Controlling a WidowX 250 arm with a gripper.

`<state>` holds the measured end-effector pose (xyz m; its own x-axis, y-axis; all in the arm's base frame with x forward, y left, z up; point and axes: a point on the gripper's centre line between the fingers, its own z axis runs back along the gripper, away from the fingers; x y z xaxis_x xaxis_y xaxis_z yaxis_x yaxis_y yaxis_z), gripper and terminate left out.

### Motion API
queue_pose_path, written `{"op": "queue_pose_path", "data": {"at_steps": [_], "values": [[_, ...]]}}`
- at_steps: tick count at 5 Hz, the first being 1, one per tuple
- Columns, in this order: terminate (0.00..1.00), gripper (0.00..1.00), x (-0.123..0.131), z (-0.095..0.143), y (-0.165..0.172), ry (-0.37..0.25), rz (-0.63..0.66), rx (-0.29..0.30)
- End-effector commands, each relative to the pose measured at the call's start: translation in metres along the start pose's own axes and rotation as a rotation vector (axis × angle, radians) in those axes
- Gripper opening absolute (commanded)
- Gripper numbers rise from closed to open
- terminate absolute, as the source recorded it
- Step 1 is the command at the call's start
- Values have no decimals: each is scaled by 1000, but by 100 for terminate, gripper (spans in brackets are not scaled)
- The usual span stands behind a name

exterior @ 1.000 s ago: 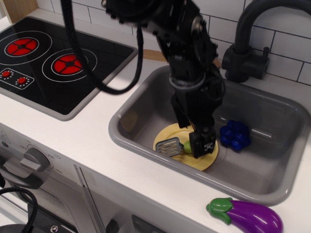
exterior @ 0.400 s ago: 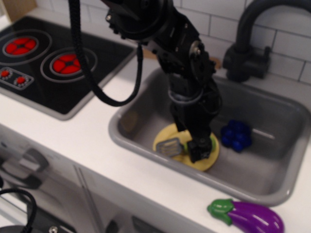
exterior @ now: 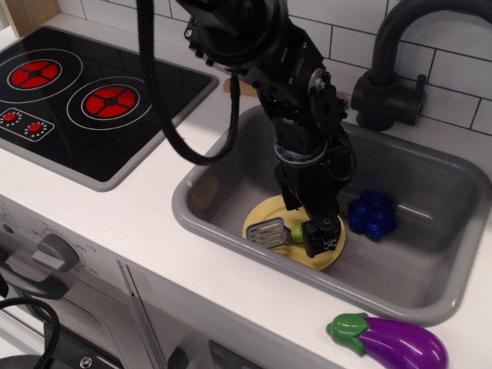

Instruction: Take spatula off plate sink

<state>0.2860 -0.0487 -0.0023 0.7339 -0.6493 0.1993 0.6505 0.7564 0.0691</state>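
Observation:
The spatula (exterior: 270, 231) lies on the pale-yellow plate (exterior: 265, 212) at the front left of the grey sink (exterior: 430, 269). Its slotted grey blade points left and its lime-green handle (exterior: 297, 231) points right. My black gripper (exterior: 317, 234) reaches down from above and sits low over the plate at the handle's right end. Its fingers hide most of the handle, and I cannot tell whether they are closed on it. The arm covers the back of the plate.
A blue toy (exterior: 373, 214) lies in the sink right of the plate. The dark faucet (exterior: 392, 69) stands at the back right. A purple eggplant (exterior: 392, 342) lies on the counter by the sink's front right corner. The black stovetop (exterior: 84, 100) is at the left.
The arm has shifted slightly right and its upper links have swung, while the gripper stays low at the handle. The spatula and plate have not visibly moved.

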Motion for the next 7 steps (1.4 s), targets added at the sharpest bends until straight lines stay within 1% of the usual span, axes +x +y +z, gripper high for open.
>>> {"op": "queue_pose_path", "data": {"at_steps": [1,3,4,5,6,7], "values": [[0,100,8,-3,-1,-9,-19,13],[0,100,8,-6,-2,5,-22,5],[0,0,7,-5,-2,13,-24,-5],[0,0,6,-6,-1,16,-43,0],[0,0,6,8,1,-1,-49,-2],[0,0,11,31,0,-43,-28,2]]}}
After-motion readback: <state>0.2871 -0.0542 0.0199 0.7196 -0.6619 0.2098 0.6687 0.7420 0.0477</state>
